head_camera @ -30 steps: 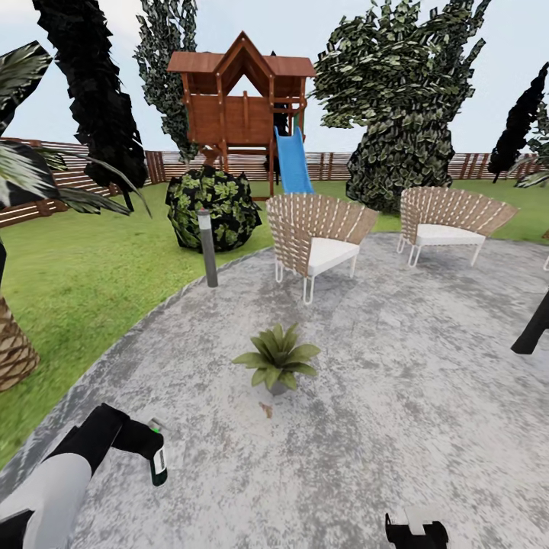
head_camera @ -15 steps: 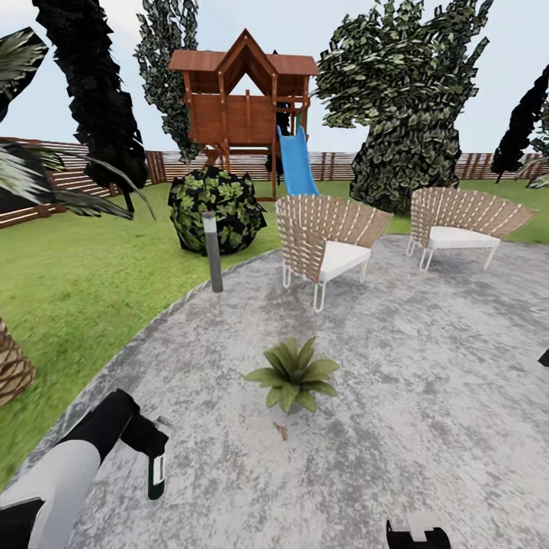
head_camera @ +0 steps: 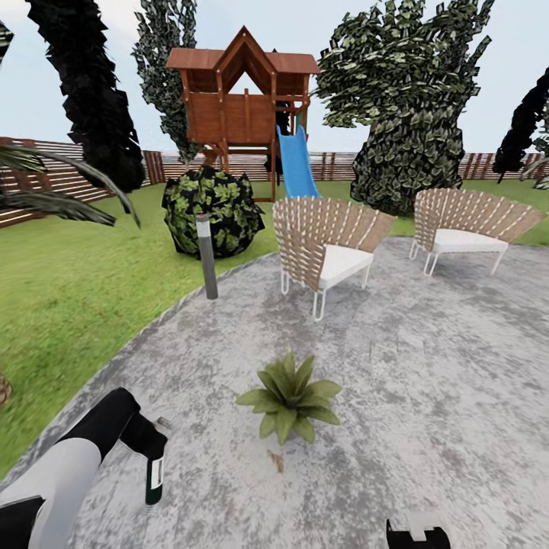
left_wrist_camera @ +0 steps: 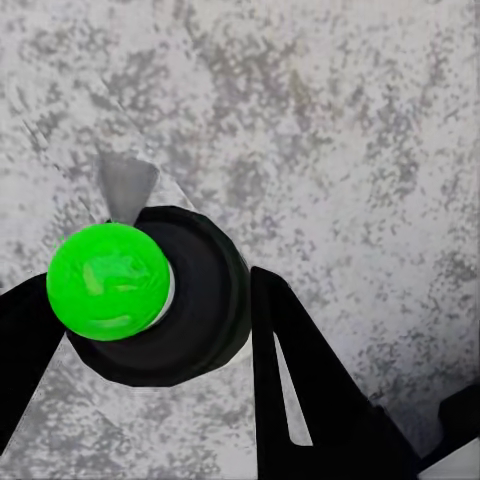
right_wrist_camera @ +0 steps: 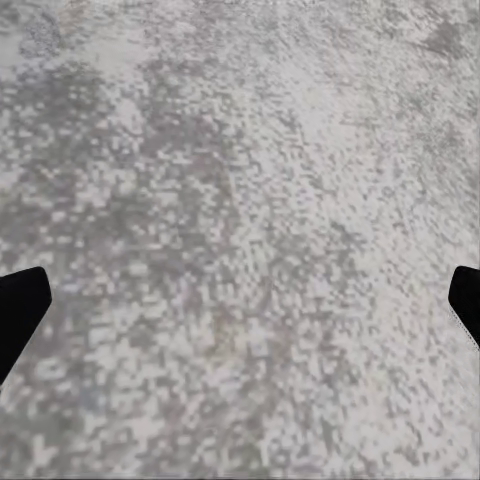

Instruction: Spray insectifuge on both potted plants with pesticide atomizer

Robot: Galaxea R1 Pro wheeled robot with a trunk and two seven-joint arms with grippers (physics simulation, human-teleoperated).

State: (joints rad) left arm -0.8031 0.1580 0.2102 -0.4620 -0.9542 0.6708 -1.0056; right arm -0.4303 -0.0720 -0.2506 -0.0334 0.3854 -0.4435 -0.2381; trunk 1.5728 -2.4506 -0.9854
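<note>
The first part of the job looks done — the left end effector (head_camera: 152, 465) is clamped on the pesticide atomizer (head_camera: 155, 476), a dark bottle with a white label that hangs down over the patio (head_camera: 427, 381). In the left wrist view the bottle's bright green cap (left_wrist_camera: 108, 281) sits between the two black fingers (left_wrist_camera: 300, 390), which press on its dark sides. The right end effector (right_wrist_camera: 240, 300) holds nothing; its two finger tips are far apart at the edges of its own view, with bare grey paving between them. One potted plant (head_camera: 290, 396) stands in the middle of the patio, ahead of the robot and a bit to the right of the bottle, near but not touching it. Its leaves look green and dry, and no spray can be seen, so I think the spraying has not started. The second potted plant cannot be seen here. Behind are two woven chairs (head_camera: 324, 244), a grey lamp post (head_camera: 206, 255), a round bush (head_camera: 213, 210), the lawn (head_camera: 69, 297) and a wooden play house with a blue slide (head_camera: 293, 164). What is left, I guess — point the bottle at this plant, spray it all over, then find the other plant and spray that too.
</note>
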